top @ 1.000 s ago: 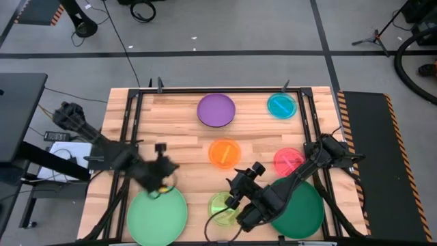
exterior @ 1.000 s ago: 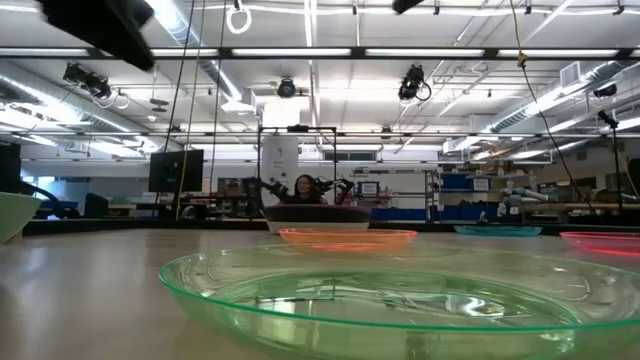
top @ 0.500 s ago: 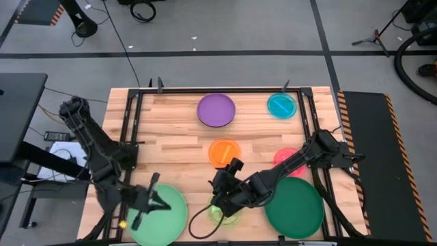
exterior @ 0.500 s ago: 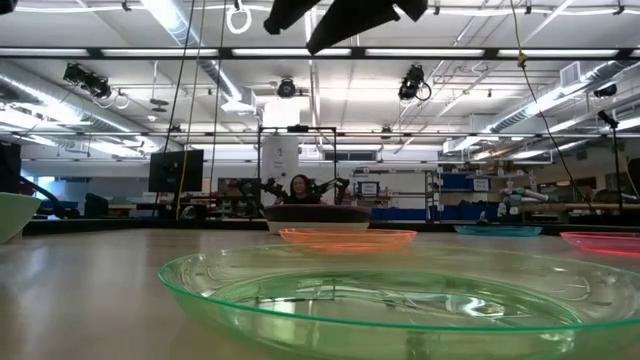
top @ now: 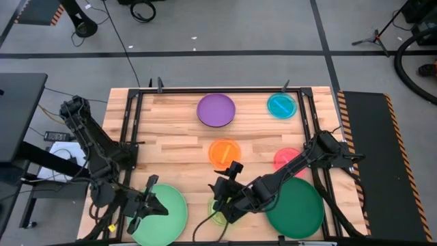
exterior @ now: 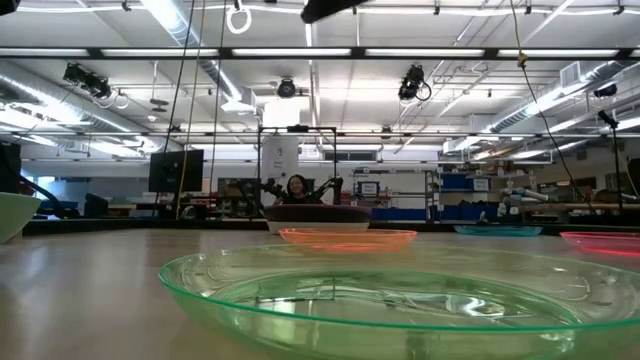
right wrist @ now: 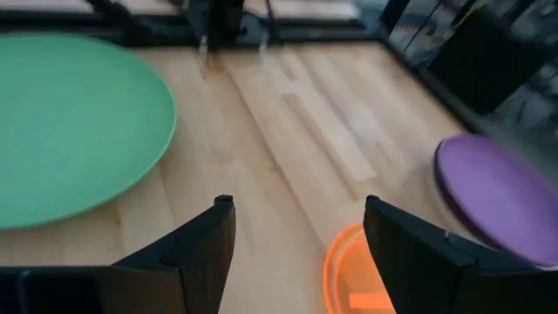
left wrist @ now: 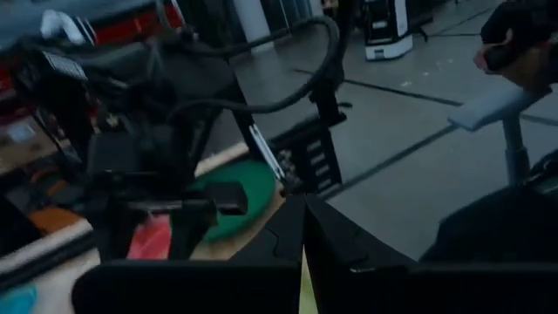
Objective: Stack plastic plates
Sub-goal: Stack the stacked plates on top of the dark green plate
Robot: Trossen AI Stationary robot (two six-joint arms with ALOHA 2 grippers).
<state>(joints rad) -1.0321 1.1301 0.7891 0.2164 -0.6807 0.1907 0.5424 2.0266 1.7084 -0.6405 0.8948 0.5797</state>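
Observation:
Round plastic plates lie flat on the wooden table. The purple plate [top: 216, 109] and the teal one [top: 281, 105] are at the far side. The orange plate [top: 224, 153] and the pink one [top: 287, 160] are in the middle. At the near edge lie the light green plate [top: 167, 217], the lime one [top: 213, 217] and the dark green one [top: 297, 208]. My left gripper [top: 158, 207] is shut and empty, held level above the light green plate. My right gripper [right wrist: 301, 218] hangs open and empty above the lime plate, which it mostly hides from above.
A black frame [top: 130, 130] runs round the table's edges. Bare wood lies between the light green plate [right wrist: 70, 122] and the orange plate [right wrist: 349, 270]. In the low view the lime plate [exterior: 400, 300] fills the foreground. A person sits far off in the room behind.
My left gripper has swung from the light green plate's far rim toward the table's near left corner and tipped from pointing down to about level, staying shut. My right gripper has moved toward the table's left, staying above the lime plate.

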